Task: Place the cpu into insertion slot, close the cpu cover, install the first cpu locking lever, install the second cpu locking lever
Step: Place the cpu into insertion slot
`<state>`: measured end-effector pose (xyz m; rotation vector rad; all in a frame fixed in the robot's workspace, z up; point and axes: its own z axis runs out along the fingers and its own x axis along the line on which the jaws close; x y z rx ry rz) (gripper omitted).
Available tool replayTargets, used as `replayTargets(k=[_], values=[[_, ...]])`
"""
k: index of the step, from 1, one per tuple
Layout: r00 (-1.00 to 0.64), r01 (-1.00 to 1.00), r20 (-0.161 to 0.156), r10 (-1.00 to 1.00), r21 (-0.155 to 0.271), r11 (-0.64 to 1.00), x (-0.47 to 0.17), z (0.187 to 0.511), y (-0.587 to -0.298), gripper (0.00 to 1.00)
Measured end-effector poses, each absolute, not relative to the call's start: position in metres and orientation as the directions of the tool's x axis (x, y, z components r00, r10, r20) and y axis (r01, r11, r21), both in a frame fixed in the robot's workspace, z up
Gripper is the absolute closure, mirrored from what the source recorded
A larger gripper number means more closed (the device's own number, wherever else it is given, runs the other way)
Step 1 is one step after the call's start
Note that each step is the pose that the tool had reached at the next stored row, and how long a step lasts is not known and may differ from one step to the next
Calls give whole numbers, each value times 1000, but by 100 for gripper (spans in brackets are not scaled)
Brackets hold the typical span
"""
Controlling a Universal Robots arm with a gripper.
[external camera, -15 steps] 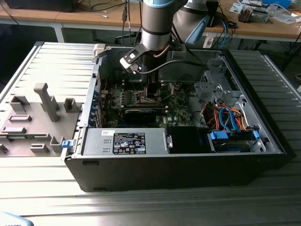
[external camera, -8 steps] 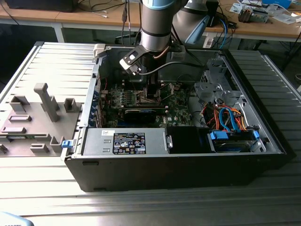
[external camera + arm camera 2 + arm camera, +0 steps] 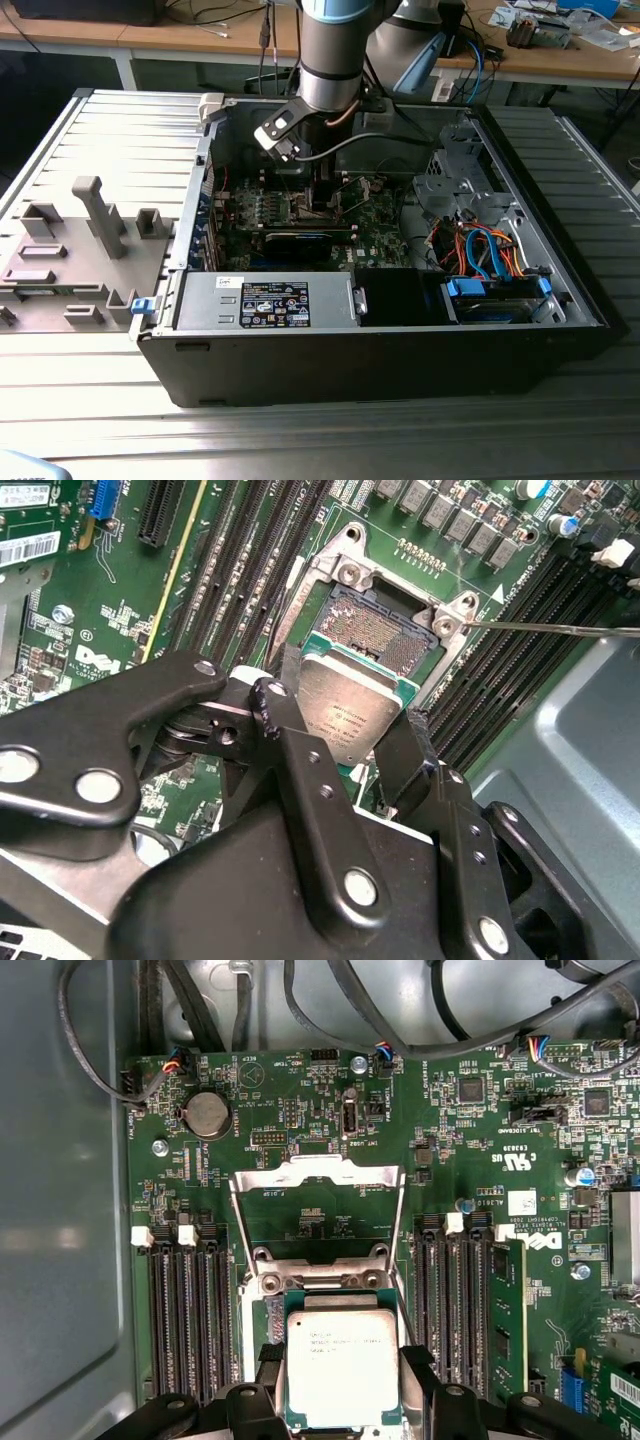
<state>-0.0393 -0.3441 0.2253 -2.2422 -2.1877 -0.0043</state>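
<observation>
My gripper (image 3: 348, 712) (image 3: 342, 1372) is shut on the cpu (image 3: 345, 720) (image 3: 342, 1360), a silvery square chip pinched by its two side edges between black fingers (image 3: 290, 680). The cpu hangs tilted over the near half of the insertion slot (image 3: 385, 620), whose dark pin field shows beyond it. I cannot tell whether they touch. The cpu cover (image 3: 315, 1178) stands flipped up behind the slot. A thin locking lever (image 3: 550, 628) sticks out sideways, unlatched. In the exterior view the arm reaches down into the open computer case, with the gripper (image 3: 325, 195) low over the green motherboard (image 3: 380, 215).
Long black memory slots (image 3: 185, 1320) flank the socket, with one memory stick (image 3: 510, 1310) fitted. A coin battery (image 3: 208, 1113) and cables (image 3: 300, 1010) lie beyond. The case holds a power supply (image 3: 265, 300) and a drive bay with coloured cables (image 3: 490, 260). A grey fixture tray (image 3: 80, 250) sits at the exterior view's left.
</observation>
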Motion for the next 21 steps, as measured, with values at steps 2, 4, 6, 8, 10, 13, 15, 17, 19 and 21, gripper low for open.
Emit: replayTargets(k=[2,4,6,8,10,13,15,17,19,21], values=[[25,1000,8,1000,-5,-24,-39,224,-344,45],[23,1000,8,1000,-5,-23,-40,224,-344,45],[18,1000,8,1000,-5,-18,-40,223,-343,45],[14,1000,6,1000,-4,-14,-41,223,-341,45],[12,1000,3,1000,-4,-12,-42,221,-340,45],[14,1000,-6,1000,-4,-14,-44,218,-338,45],[17,1000,-10,1000,-3,-17,-48,216,-338,45],[20,1000,-12,1000,-3,-20,-50,215,-338,45],[30,1000,-17,999,-3,-30,-52,211,-338,45],[36,999,-18,999,-3,-36,-52,210,-338,45]])
